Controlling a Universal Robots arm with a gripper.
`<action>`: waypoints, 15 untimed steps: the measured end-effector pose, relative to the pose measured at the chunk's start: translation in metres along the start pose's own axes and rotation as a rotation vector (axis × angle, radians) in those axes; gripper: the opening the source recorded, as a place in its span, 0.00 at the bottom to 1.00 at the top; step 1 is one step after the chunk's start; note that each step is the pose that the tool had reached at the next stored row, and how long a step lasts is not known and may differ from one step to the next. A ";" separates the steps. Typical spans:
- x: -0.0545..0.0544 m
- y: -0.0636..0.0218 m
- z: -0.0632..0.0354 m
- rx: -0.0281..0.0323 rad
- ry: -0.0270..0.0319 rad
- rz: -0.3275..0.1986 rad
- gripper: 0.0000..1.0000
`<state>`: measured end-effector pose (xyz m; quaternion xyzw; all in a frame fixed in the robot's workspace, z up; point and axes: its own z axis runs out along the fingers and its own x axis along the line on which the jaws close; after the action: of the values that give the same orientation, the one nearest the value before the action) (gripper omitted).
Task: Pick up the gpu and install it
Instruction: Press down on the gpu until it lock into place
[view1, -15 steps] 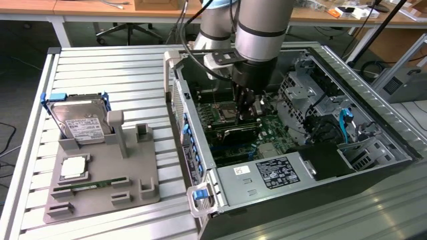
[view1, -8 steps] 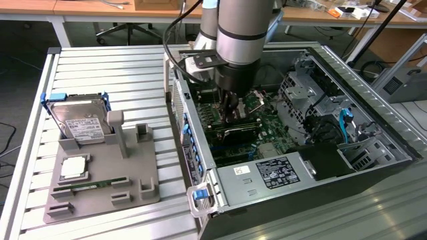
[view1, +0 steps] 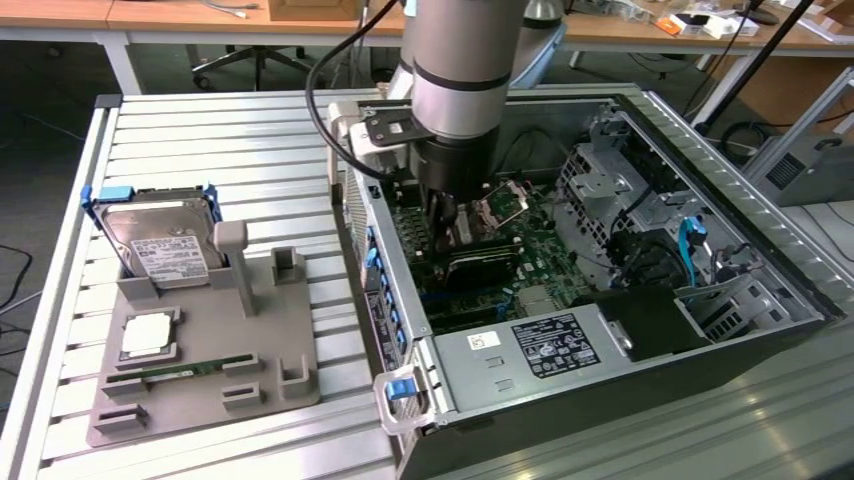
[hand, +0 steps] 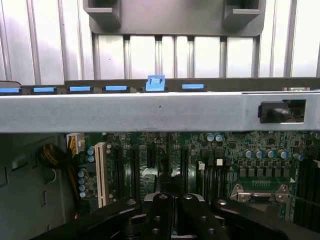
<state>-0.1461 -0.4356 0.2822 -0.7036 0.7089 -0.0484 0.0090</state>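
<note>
Inside open case (view1: 747, 250), hand (view1: 447, 222) shut above motherboard (hand: 165, 160); labels unreadable.

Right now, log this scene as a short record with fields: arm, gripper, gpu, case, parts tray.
arm: reaching down into the open computer case
gripper: gripper shut, low over the motherboard
gpu: black card standing edge-on at the slots, just below the gripper; contact cannot be told
case: lying on its side, panel off, blue latch on its rail
parts tray: grey holder at the exterior view's left, holding the hard drive and the memory stick
</note>
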 end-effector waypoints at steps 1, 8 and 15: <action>0.000 0.0004 0.0009 -0.0002 0.0002 0.000 0.11; 0.000 0.0042 0.0066 -0.0004 0.0005 0.000 0.11; 0.000 0.0065 0.0095 -0.0003 -0.0013 0.000 0.11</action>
<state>-0.1517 -0.4362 0.2722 -0.7037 0.7088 -0.0478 0.0093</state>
